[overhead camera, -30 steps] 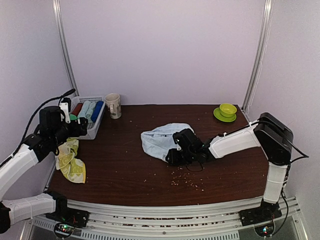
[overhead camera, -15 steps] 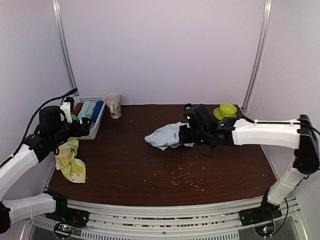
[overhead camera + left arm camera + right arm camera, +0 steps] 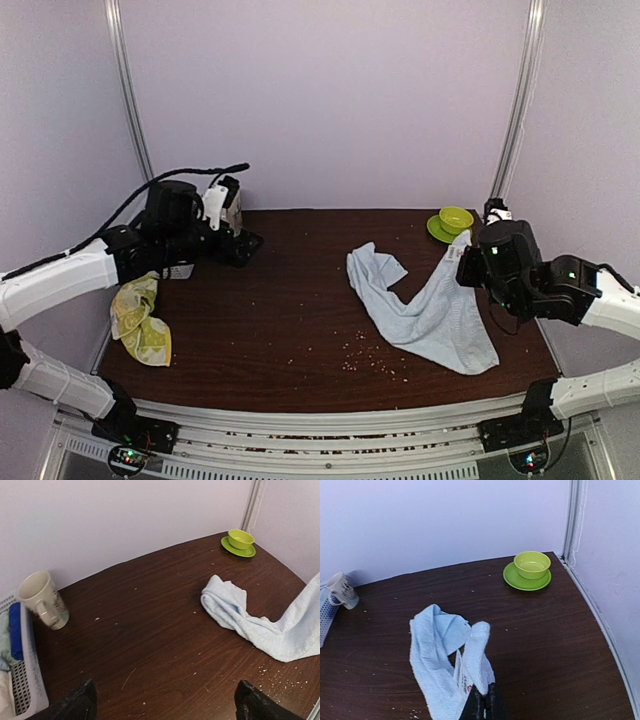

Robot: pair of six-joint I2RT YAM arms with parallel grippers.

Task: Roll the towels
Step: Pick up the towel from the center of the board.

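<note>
Now, right gripper (image 3: 483, 702): fingers pressed together, pinching an edge of the pale blue towel (image 3: 432, 318).
Left gripper (image 3: 167, 704): fingers spread wide, holding nothing, above the table (image 3: 280, 300).
Towel shape: unrolled; pinched end lifted, the rest trailing to a crumpled end mid-table.
Yellow-green towel (image 3: 141, 322): crumpled at the table's left edge.
Writing: white tag (image 3: 464, 681) by the pinch, print unreadable.

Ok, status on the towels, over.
Right gripper jaws shut on long pale blue cloth towel, one end lifted, unrolled. Left gripper open, empty. Crumpled yellow-green cloth towel untouched at left edge. Lime-green bowl stands apart.
</note>
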